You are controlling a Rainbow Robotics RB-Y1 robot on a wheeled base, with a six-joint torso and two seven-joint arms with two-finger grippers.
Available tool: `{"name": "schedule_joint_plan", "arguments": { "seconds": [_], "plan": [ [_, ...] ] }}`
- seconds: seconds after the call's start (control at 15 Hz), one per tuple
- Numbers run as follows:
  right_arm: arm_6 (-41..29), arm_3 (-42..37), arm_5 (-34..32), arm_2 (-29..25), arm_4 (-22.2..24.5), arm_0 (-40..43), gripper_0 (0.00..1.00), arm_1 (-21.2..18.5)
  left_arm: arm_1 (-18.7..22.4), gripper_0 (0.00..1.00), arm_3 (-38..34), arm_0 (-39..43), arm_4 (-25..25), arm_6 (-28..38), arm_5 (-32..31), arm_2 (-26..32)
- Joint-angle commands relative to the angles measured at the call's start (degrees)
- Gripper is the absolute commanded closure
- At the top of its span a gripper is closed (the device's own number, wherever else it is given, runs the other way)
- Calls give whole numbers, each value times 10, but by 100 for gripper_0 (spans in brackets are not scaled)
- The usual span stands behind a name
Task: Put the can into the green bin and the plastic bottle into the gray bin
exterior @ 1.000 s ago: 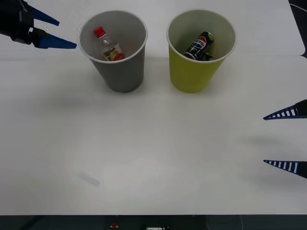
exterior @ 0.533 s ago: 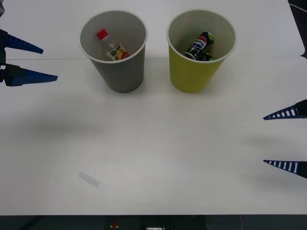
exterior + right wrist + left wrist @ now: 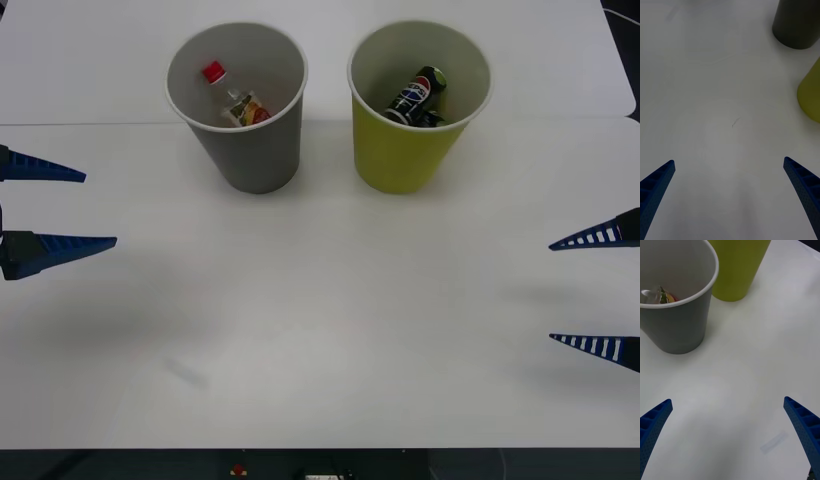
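White table [image 3: 330, 330], matte and smooth, with a seam line across it behind the two cups. Gray bin [image 3: 243, 110] upright toward the far side; plastic bottle [image 3: 234, 98] inside it, red cap up, leaning on the inner wall. Green bin [image 3: 415, 110] just beside the gray bin, on its right, not touching; can [image 3: 417, 96] tilted inside. Left gripper [image 3: 50, 208] left of the gray bin and nearer the robot, blue fingers spread wide, holding nothing. Right gripper [image 3: 595, 292] well right of the gray bin, beyond the green bin, fingers likewise spread and empty. Small faint mark [image 3: 736, 122] on the tabletop. Dark strip along the near table edge.
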Motion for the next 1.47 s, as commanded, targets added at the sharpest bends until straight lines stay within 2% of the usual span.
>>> {"name": "schedule_joint_plan", "arguments": {
  "seconds": [0.07,0.27,0.47,0.8,0.93,1.33,1.47],
  "plan": [
    [0,0,0,0,0,0,0,0,17,0,-38,86,18,-60,56,11],
    [0,0,0,0,0,0,0,0,50,0,-47,161,69,-148,93,15],
    [0,0,0,0,0,0,0,0,70,0,-47,204,93,-211,95,26],
    [0,0,0,0,0,0,0,0,95,0,-23,231,121,-292,94,33],
    [0,0,0,0,0,0,0,0,85,0,-18,230,120,-299,89,30],
    [0,0,0,0,0,0,0,0,0,0,-14,193,62,-306,18,30],
    [0,0,0,0,0,0,0,0,-9,0,-14,188,50,-311,9,30]
  ]
}}
